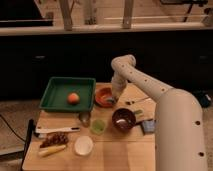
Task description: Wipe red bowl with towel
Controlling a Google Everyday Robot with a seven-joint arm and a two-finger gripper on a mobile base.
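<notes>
on the surface [125,156], your red bowl [102,95] sat just right of the green tray [55,99]. the gripper [113,98] was down in the bowl's side away from the tray. whether it clamped anything, you couldn't tell.

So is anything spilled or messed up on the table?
No, nothing looks spilled or broken. The gripper is down in the red bowl, and the orange sits inside the green tray.
</notes>
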